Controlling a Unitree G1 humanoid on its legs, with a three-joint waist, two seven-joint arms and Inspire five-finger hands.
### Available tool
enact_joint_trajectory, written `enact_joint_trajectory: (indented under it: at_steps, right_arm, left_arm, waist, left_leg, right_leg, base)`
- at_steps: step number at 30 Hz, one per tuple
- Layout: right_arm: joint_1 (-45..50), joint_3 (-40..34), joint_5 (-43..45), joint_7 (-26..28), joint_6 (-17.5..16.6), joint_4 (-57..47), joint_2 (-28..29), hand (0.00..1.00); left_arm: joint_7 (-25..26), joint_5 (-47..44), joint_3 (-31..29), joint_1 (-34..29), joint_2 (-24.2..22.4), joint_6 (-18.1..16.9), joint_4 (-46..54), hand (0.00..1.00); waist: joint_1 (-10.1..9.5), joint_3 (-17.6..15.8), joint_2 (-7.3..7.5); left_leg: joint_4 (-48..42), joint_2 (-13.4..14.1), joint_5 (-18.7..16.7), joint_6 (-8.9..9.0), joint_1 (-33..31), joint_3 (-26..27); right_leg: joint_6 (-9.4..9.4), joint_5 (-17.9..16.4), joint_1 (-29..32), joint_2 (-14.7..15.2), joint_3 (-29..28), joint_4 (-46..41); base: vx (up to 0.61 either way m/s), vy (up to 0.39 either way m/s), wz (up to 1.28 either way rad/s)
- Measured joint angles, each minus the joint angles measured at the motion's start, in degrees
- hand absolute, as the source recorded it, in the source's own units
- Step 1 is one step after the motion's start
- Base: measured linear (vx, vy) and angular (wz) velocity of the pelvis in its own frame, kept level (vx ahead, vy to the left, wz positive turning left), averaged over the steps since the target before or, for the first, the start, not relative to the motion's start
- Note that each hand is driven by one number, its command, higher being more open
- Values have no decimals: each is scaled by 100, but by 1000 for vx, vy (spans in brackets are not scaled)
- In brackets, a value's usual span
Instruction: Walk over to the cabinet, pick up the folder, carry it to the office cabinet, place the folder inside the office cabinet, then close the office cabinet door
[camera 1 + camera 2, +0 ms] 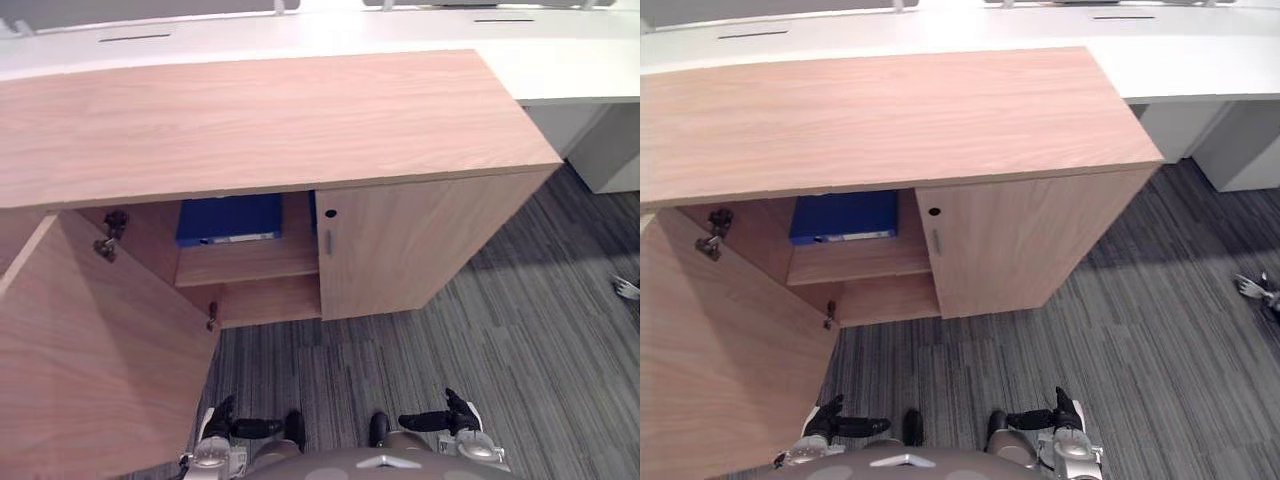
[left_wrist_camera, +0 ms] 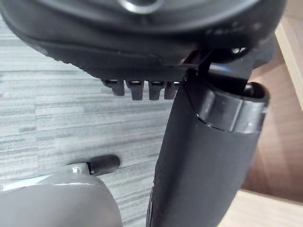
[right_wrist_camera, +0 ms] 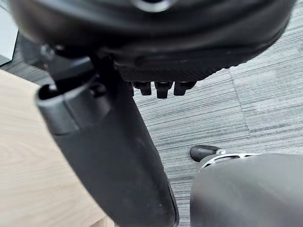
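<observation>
A grey striped carpet covers the floor, and a long white desk runs along the back. Against the desk stands the wooden office cabinet, its broad top bare. Its left door stands swung wide open towards the robot, while the right door is closed, with a small lock hole near its inner edge.

The blue folder lies on the upper shelf inside the open half. The cabinet top overhangs it, so its rear part is hidden. A white object at the carpet's right edge is cut off and cannot be identified.

The left hand and the right hand hang low over the carpet, well apart from the cabinet. Both hold nothing, and their fingers are relaxed and uncurled.
</observation>
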State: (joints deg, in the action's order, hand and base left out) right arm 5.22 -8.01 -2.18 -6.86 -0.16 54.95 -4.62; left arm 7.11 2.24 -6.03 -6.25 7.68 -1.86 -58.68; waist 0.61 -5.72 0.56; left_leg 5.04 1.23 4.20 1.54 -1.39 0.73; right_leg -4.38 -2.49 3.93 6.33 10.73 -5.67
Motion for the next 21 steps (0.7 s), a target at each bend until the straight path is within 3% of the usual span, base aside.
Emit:
enact_joint_trajectory:
  at_steps: [5,8,10,11,12,13,15,21]
  right_arm:
    - [-167,-3,3,-85,-2,-87,171,100]
    - [-307,-15,4,-108,-14,-315,224,100]
    - [-420,-240,4,-117,-15,-435,356,100]
    - [-430,-341,4,-133,-17,-479,397,100]
    - [-392,-458,4,-140,-15,-490,395,100]
    - [-356,-475,3,-157,-14,-492,378,100]
    - [-271,-484,2,-172,17,-461,400,100]
    - [-390,-646,2,-208,64,-108,352,100]
  left_arm:
    - [139,-526,-677,-4,-300,-5,199,100]
    - [175,-802,-884,-7,-504,-11,379,100]
    - [174,-972,-1158,57,-591,-1,406,100]
    - [176,-1054,-1329,84,-615,15,394,100]
    - [179,-1072,-1419,12,-631,15,378,100]
    - [177,-1072,-1479,-12,-641,15,377,100]
    - [239,-1075,-1694,-97,-564,14,312,100]
    - [286,-1199,-2289,-180,-302,65,220,100]
  waist:
    - [-164,-91,37]
    - [-180,-174,34]
    - [-210,-226,131]
    - [-169,-257,183]
    - [-144,-226,132]
    - [-135,-183,62]
    - [-161,-109,191]
    - [-182,-103,185]
  left_leg:
    - [-61,-40,77,108,-29,-627]
    - [-312,-120,44,86,-235,-444]
    - [-748,-16,-325,-119,-433,179]
    - [-1597,55,-651,-177,-598,635]
    - [-1810,96,-949,-147,-528,802]
    - [-1676,95,-1006,-142,-468,817]
    - [-871,-112,-636,-155,-116,716]
    - [-515,-191,-575,-167,263,439]
  right_leg:
    - [116,-325,-307,38,384,-198]
    - [129,-620,-238,238,755,-598]
    - [147,-738,-169,363,964,-700]
    - [110,-811,-224,485,1116,-793]
    - [46,-907,-331,505,1204,-868]
    - [5,-951,-356,484,1230,-901]
    - [-93,-883,-439,487,1104,-686]
    - [-26,-699,-980,338,868,-186]
  base:
    - [54,-40,81]
    - [-48,-15,71]
    - [-39,19,49]
    - [45,28,58]
    - [81,43,57]
    - [133,74,39]
    - [150,59,24]
    - [99,6,25]
